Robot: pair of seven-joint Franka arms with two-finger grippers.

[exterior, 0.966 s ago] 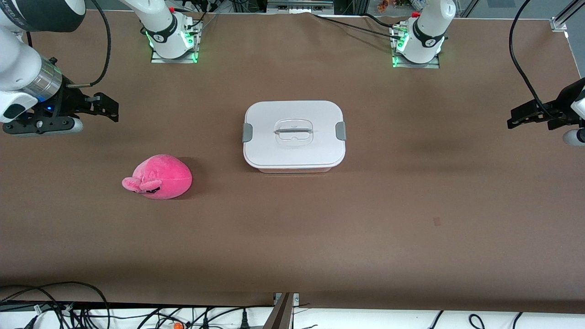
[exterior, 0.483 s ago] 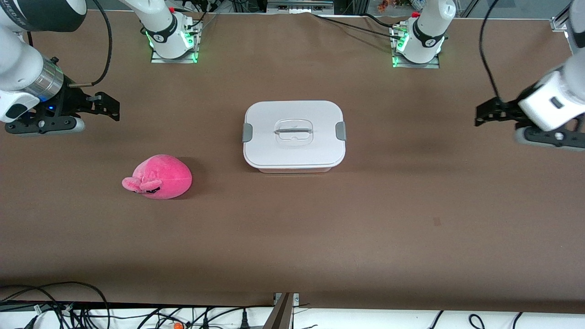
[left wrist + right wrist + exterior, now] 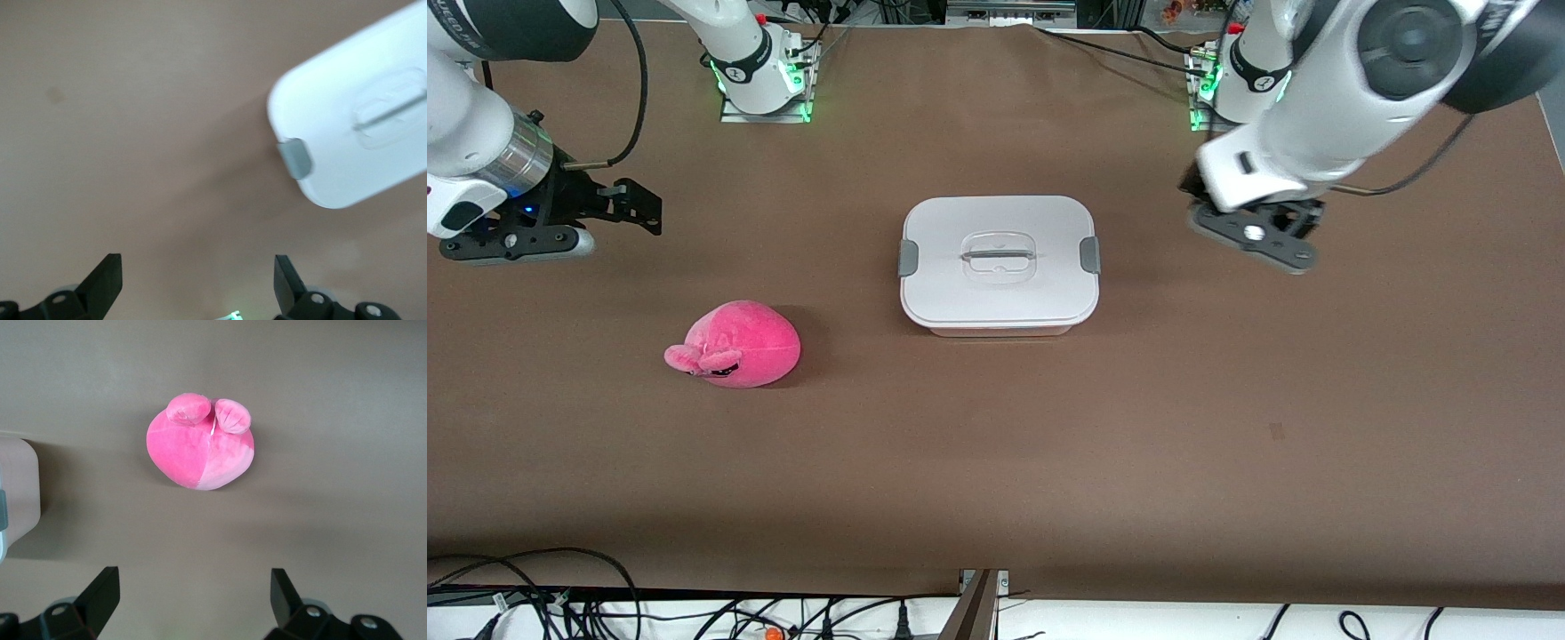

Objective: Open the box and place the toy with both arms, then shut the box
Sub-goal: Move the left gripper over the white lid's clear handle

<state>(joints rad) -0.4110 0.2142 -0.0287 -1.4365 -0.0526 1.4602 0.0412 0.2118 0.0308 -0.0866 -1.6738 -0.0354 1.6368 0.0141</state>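
Note:
The box (image 3: pixel 998 293) stands in the middle of the table with its white lid (image 3: pixel 1040 222) on, a grey clip (image 3: pixel 1089 255) at each end. The hot-pink plush toy (image 3: pixel 734 344) lies on the table toward the right arm's end, nearer to the front camera than the box. My left gripper (image 3: pixel 1193 194) hangs open and empty over the table beside the box's clip at the left arm's end; its wrist view shows the box (image 3: pixel 360 127) and that clip (image 3: pixel 295 159) past its open gripper (image 3: pixel 199 283). My right gripper (image 3: pixel 636 209) is open and empty in the air; its wrist view shows the toy (image 3: pixel 200 447) past its open gripper (image 3: pixel 193 597).
The brown table cover (image 3: pixel 996 462) is bare round the box and the toy. The arm bases (image 3: pixel 765 80) stand along the table's edge farthest from the front camera. Cables (image 3: pixel 560 604) hang below the edge nearest to it.
My left arm has swung in from the table's end toward the box and now hangs beside it. My right arm has barely moved. Box and toy have not moved.

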